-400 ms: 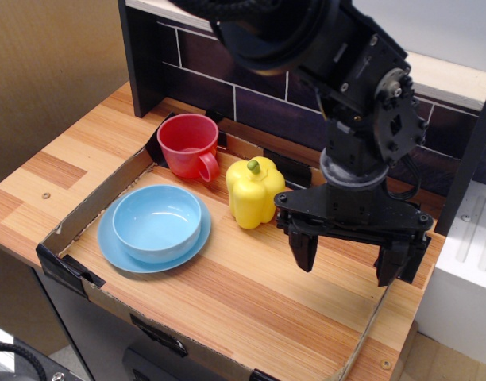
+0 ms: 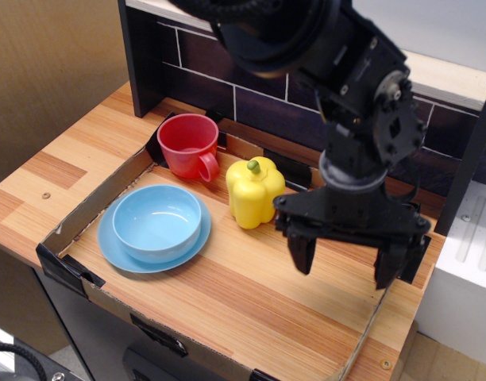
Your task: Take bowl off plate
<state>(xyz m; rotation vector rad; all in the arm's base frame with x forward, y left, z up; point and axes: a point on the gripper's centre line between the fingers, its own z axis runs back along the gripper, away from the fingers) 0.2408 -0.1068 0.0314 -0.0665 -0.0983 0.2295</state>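
Observation:
The light blue bowl (image 2: 157, 221) sits upright in the middle of the flat light blue plate (image 2: 116, 252), at the left of the cardboard tray. My gripper (image 2: 345, 264) hangs above the right part of the tray, well to the right of the bowl and apart from it. Its two dark fingers (image 2: 302, 251) are spread wide and hold nothing.
A red cup with a handle (image 2: 189, 146) stands behind the bowl. A yellow toy pepper (image 2: 254, 193) stands between the bowl and my gripper. Low cardboard walls (image 2: 92, 210) edge the wooden tray. A dark brick-pattern back wall (image 2: 251, 99) rises behind.
My gripper has stayed in place. The bowl, plate, cup and pepper have not moved.

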